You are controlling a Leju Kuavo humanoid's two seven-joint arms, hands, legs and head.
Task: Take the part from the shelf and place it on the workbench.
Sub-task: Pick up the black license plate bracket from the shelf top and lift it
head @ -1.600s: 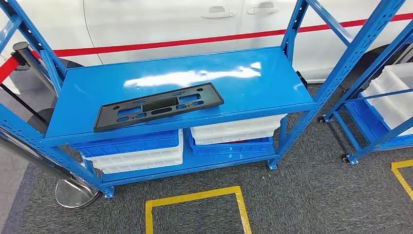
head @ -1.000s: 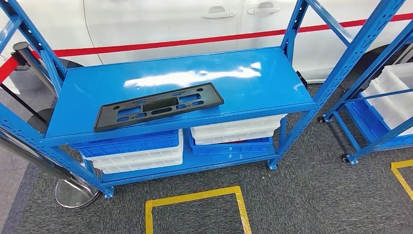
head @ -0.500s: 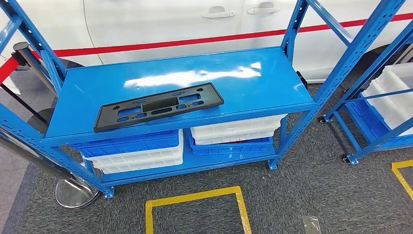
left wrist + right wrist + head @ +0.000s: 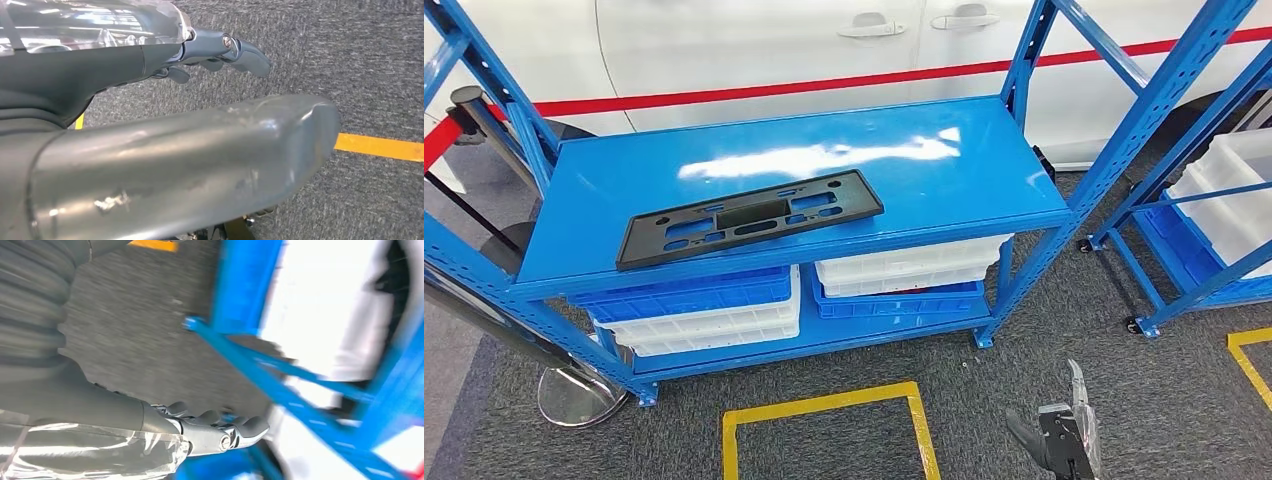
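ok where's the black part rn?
Head view: the black part lies flat on the blue shelf, front-left area near the front edge, above the stacked blue and white bins.

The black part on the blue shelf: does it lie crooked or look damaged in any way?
The black part lies flat on the blue shelf near its front edge, turned a little askew to that edge. No break shows. Nothing else stands out.

An automotive workshop floor: blue steel shelving rack (image 4: 804,160) stands right in front of a white car (image 4: 754,45), stacked plastic parts bins (image 4: 694,310) under its top shelf, yellow floor markings (image 4: 824,410) on grey carpet before it.
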